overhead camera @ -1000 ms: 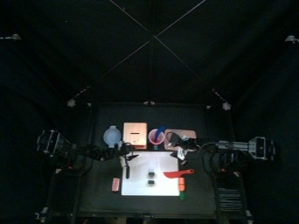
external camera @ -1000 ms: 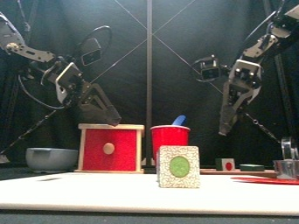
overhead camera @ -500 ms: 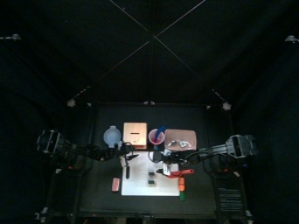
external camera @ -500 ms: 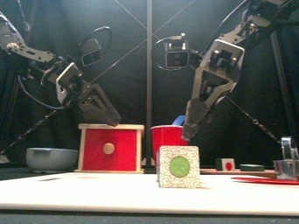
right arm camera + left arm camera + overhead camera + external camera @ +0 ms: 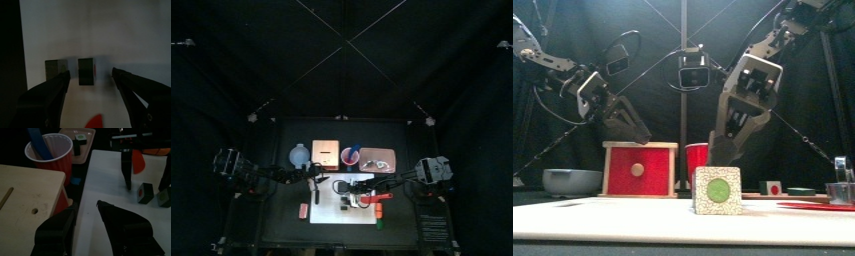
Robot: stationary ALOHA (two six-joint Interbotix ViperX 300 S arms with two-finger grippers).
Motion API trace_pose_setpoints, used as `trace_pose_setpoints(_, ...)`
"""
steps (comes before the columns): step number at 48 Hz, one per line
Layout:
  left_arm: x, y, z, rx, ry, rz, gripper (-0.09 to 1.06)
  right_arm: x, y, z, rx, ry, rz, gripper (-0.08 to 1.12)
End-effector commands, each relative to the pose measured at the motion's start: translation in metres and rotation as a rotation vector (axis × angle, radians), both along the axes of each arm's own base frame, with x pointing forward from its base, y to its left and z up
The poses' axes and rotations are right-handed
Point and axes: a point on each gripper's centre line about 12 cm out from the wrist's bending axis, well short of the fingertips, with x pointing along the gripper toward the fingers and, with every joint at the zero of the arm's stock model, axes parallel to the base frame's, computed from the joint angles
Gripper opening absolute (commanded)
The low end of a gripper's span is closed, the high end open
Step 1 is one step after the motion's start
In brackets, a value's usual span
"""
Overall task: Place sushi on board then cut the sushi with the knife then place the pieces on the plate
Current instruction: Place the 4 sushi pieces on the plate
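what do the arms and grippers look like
The left arm and right arm are black and jointed, with thin dark cables looping alongside. The right gripper has a pale grey boxy housing above two long dark jaws; the left gripper has the same. From the wrist views the jaws look broad, black and tapering.

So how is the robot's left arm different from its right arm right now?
The left gripper hangs beside the wooden box, off to the side of the white board; the right gripper reaches in over the board. The right gripper points down at two sushi pieces; the left gripper has no sushi under it. Same: both have their fingers open and hold nothing.
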Motion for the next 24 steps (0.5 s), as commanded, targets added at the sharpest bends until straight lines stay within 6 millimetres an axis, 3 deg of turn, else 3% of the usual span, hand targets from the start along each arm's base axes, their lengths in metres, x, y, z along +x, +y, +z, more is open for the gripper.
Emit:
trace_pose_setpoints(1, 0.005, 0.0, 0.007, 0.002, -0.026, 0.001, 0.77, 0.009, -0.001, 0.008, -0.004, -0.034, 0.001, 0.94)
trace_pose_setpoints(16, 0.005, 0.0, 0.007, 0.002, -0.025, 0.0, 0.77, 0.008, -0.003, 0.013, 0.006, -0.055, -0.018, 0.6)
trace_pose_setpoints(24, 0.005, -0.001, 0.007, 0.002, -0.025, -0.004, 0.77, -0.01, -0.016, 0.031, 0.031, -0.08, -0.067, 0.59)
